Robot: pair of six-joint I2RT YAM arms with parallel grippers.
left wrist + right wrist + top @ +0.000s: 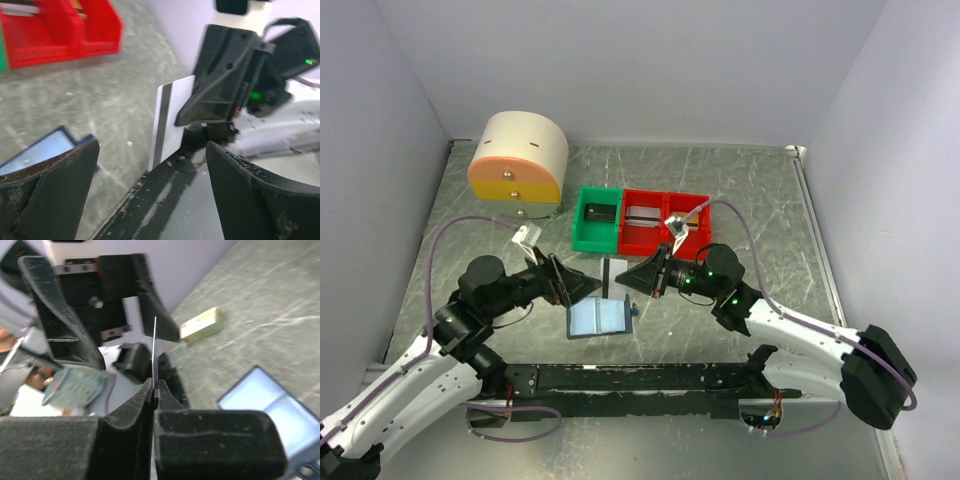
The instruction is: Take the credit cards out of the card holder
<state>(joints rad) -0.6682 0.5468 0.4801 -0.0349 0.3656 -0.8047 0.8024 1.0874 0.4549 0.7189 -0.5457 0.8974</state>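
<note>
We see one credit card (pixel 172 120), white with a dark stripe along one edge, standing upright, pinched in the closed jaws of the right gripper (pixel 154 390). The left gripper (pixel 152 150) stands wide open beside it. Below, the card holder (pixel 598 317) lies open, pale lining up. A cream box (pixel 200 326) carries a red label, too blurred to read.

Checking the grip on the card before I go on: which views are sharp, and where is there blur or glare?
Top external: evenly lit and sharp, card holder lining washed pale. Left wrist: credit card readable, red bins behind blurred. Right wrist: card edge-on, a thin line in the right gripper; cream box soft.
</note>
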